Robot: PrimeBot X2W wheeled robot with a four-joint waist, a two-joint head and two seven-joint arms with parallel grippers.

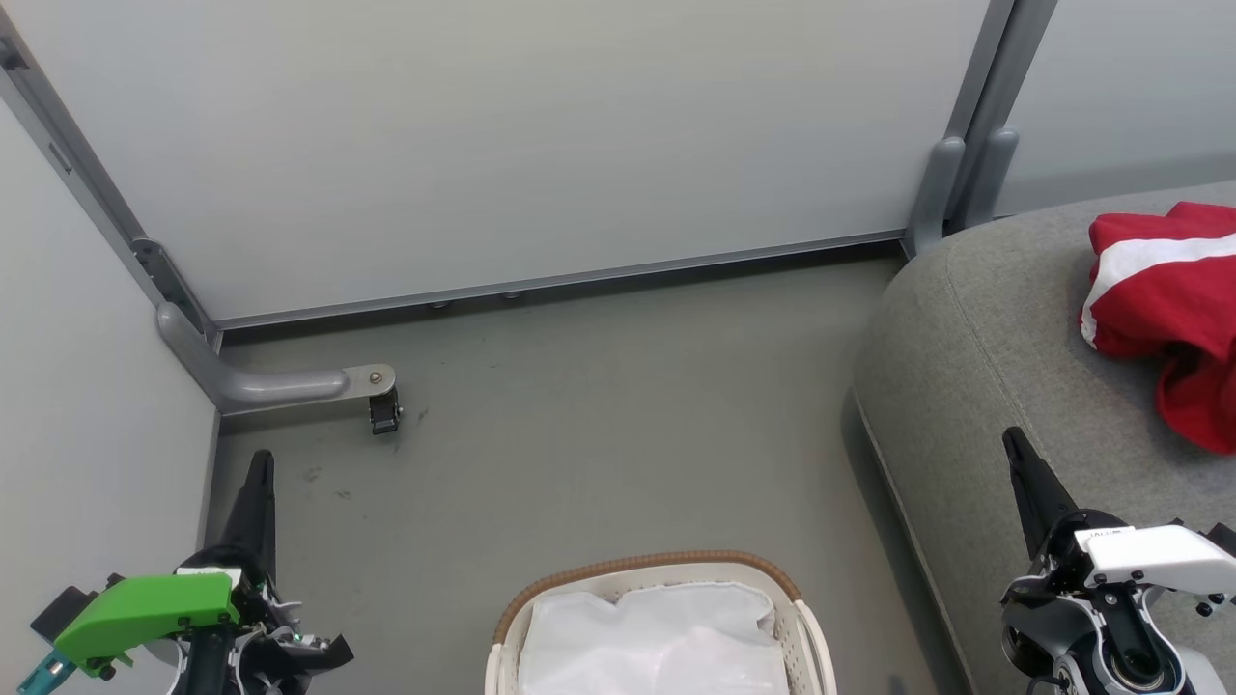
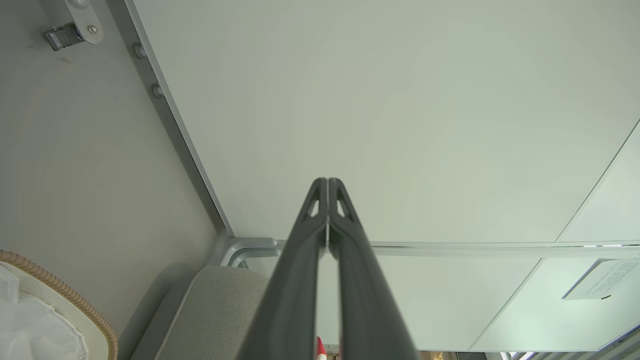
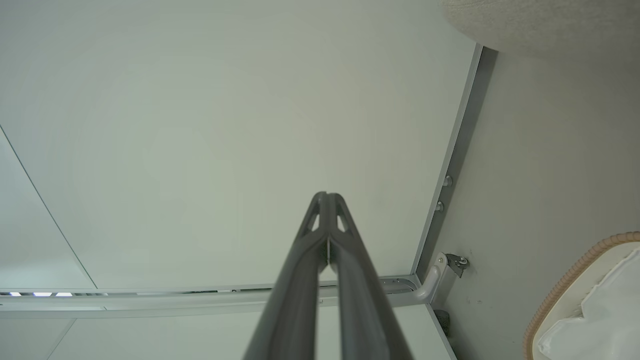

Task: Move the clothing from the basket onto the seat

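The red clothing [image 1: 1173,314] with white stripes lies crumpled on the grey seat [image 1: 995,357] at the right edge of the head view. The off-white basket [image 1: 666,571] with a brown rim stands on the floor at bottom centre, holding just its white liner [image 1: 657,642]. My left gripper [image 1: 261,461] is shut at the lower left, well left of the basket, holding nothing. My right gripper [image 1: 1012,439] is shut over the seat's front part, below and left of the clothing. In the wrist views the left gripper [image 2: 327,181] and right gripper [image 3: 326,195] point at white panels, fingertips touching.
White partition panels [image 1: 502,135] close off the back and left. A grey foot with a caster [image 1: 384,413] juts onto the floor at the left. Grey floor [image 1: 618,425] lies between the basket, the panels and the seat. The basket rim [image 3: 570,285] shows at the right wrist view's lower right.
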